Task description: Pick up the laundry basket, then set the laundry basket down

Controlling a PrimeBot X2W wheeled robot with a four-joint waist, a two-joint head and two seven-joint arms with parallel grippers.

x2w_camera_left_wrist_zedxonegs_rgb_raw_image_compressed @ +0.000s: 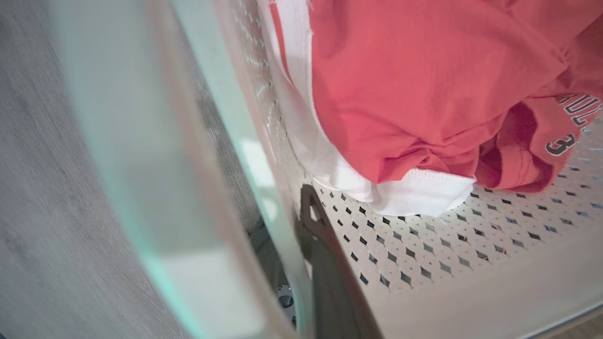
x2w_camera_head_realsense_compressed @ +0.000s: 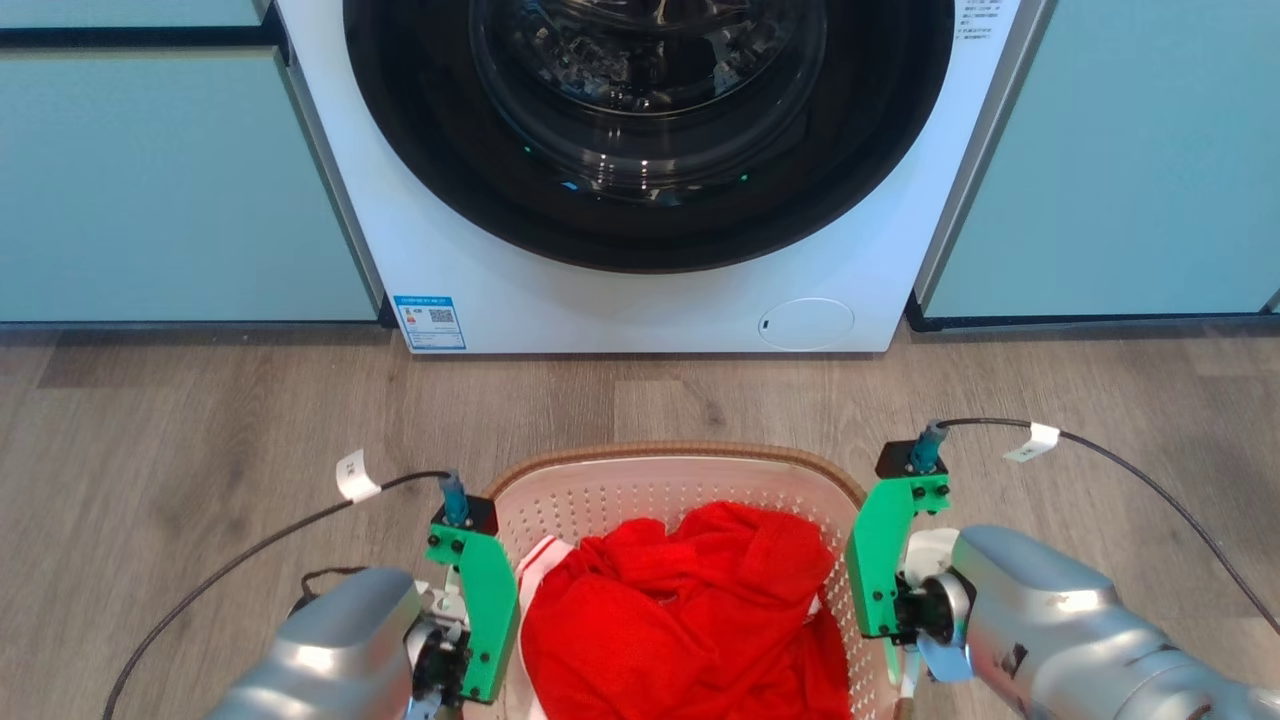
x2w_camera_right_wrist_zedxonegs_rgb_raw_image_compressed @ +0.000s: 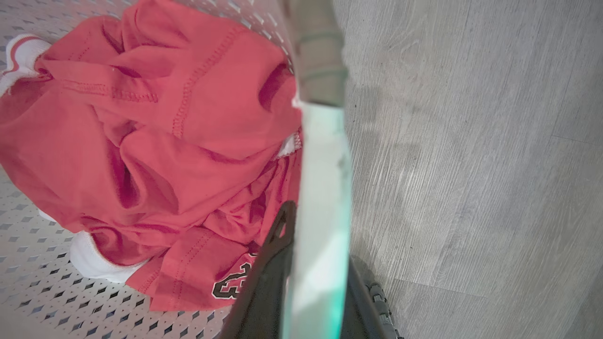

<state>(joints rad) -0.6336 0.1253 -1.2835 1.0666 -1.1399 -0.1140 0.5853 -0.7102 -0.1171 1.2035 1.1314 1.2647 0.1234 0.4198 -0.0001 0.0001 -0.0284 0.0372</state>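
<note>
Head view: pale teal cabinet doors stand at the left, a white washing machine with a dark round door is in the middle, and more teal doors are at the right, all behind a grey wood-look floor. The laundry basket is in front of the machine and holds a red garment. The left gripper is closed on the basket's left side, one finger inside the wall and one outside. The right gripper clamps the right side the same way. I cannot tell whether the basket touches the floor.
</note>
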